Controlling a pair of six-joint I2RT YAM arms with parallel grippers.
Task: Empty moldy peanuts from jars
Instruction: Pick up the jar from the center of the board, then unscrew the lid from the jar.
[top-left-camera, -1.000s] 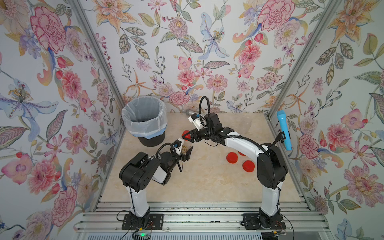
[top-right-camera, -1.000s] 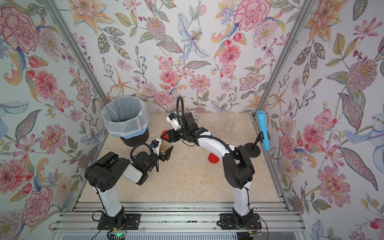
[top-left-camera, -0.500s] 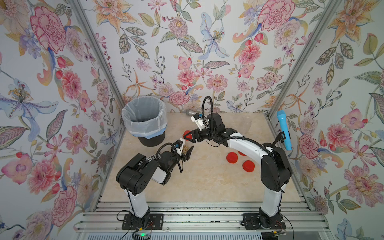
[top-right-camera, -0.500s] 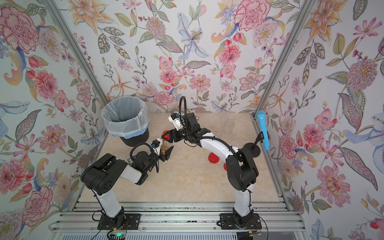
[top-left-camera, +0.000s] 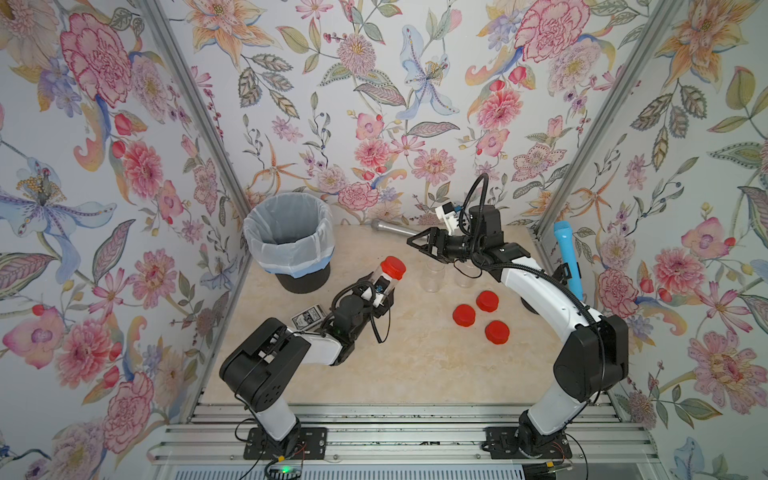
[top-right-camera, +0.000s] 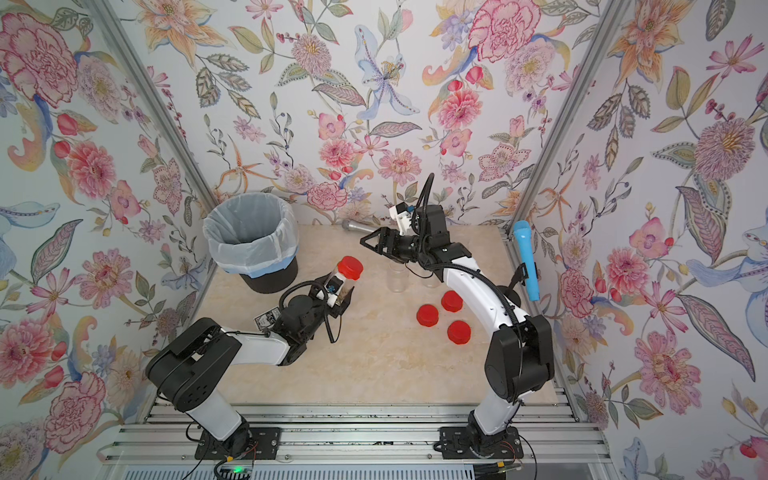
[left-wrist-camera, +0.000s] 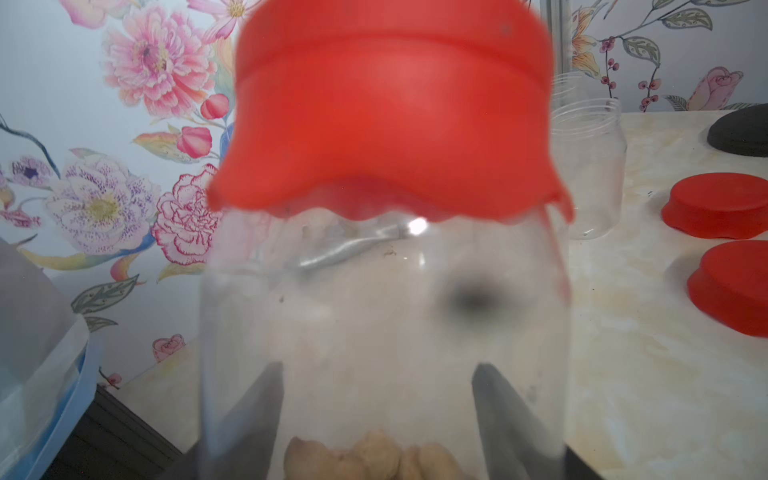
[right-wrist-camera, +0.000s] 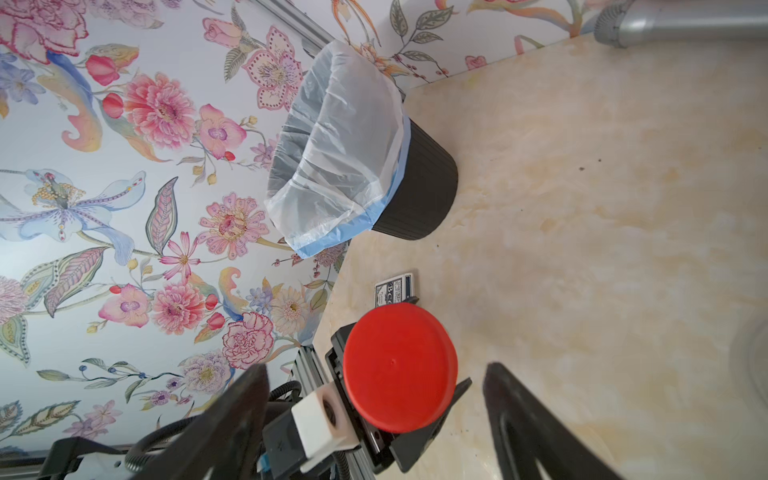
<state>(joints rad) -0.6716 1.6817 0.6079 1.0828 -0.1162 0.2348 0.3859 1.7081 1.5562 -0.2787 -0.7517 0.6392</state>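
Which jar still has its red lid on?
The jar tilted in the left gripper, peanuts inside. The two other jars stand open on the table, three red lids lying loose beside them.

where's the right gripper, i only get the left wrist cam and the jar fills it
Observer: The right gripper hangs open. It is clear of the jar and its lid, farther back by two empty jars.
Operator: how many loose lids, i see two
Observer: Three loose lids, clustered to the right of the jar, none touching it.
Operator: and the bin, i only get a corner
Observer: The bin stands upright to the left of the jar and a bit farther back, apart from it.
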